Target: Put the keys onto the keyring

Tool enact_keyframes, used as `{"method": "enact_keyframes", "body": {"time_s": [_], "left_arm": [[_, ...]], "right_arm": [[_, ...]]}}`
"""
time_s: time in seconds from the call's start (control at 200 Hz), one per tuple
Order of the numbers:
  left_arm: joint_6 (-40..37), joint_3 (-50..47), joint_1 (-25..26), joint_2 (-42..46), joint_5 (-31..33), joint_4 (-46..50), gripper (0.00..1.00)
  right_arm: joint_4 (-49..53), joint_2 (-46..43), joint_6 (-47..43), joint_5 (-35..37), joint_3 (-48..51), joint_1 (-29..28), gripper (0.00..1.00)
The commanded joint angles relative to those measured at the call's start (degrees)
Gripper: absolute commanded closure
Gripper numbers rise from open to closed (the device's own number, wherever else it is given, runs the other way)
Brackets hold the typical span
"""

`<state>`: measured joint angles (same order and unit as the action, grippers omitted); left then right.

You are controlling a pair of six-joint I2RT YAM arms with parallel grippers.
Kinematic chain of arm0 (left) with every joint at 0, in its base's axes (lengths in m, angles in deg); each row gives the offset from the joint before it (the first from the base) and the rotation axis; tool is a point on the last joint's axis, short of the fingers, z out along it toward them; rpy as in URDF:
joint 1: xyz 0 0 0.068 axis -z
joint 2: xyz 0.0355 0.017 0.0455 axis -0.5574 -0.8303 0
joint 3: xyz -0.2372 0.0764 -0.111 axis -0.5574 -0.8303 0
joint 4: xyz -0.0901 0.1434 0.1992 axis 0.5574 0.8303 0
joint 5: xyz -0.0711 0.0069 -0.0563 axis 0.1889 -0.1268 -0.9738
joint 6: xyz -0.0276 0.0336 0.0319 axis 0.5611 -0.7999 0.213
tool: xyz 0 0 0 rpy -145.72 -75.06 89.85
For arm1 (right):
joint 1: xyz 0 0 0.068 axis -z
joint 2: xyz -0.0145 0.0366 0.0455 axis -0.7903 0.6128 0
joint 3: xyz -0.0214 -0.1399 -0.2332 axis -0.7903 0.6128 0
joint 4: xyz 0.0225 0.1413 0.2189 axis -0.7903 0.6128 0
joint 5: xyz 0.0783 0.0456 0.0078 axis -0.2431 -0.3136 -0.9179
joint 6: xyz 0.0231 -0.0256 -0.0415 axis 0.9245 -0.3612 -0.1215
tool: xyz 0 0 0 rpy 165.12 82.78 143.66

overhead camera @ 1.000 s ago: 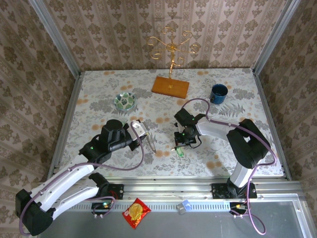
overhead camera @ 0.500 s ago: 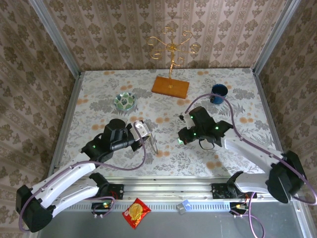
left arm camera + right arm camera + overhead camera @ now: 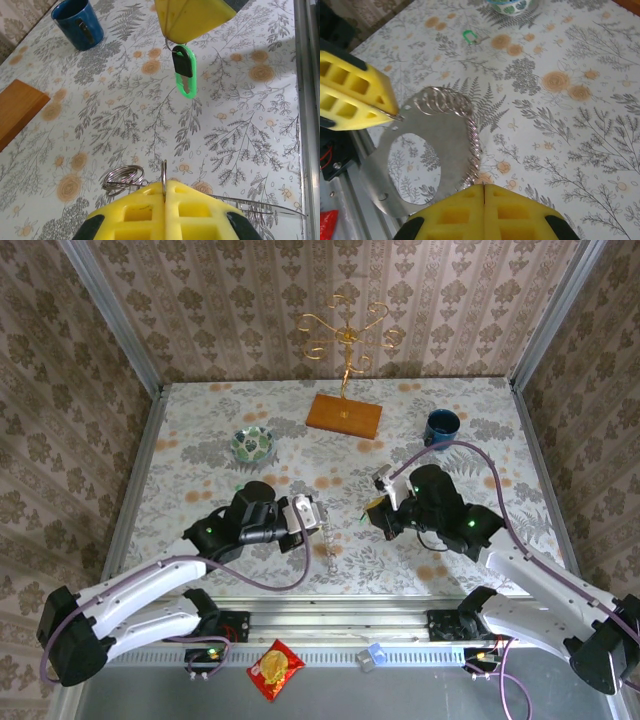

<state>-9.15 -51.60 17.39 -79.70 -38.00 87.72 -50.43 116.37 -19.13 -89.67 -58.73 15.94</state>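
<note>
Keyring shifted right, green key lifted

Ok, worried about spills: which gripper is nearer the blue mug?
Right. The right gripper is left of the blue mug, toward the bases; the left gripper is farther left.

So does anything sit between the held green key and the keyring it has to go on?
Nothing visible does. The key hangs from the shut right tool, the keyring is pinched in the shut left tool, and just air above bare tablecloth lies between them. The blue mug stands aside.
</note>
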Motion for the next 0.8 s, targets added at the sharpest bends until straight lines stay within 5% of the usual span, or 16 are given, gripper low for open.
{"method": "enact_keyframes", "body": {"time_s": [0.0, 0.795], "left_arm": [[-3.32, 2.19, 1.23, -0.47, -2.16, -3.65, 1.0], [-0.57, 2.72, 3.33, -1.78, -1.38, -4.78, 1.0]], "right_arm": [[-1.62, -1.3, -2.9, -3.67, 0.57, -0.51, 1.0], [-8.87, 6.3, -2.1, -11.5, -3.1, -6.0, 1.0]]}}
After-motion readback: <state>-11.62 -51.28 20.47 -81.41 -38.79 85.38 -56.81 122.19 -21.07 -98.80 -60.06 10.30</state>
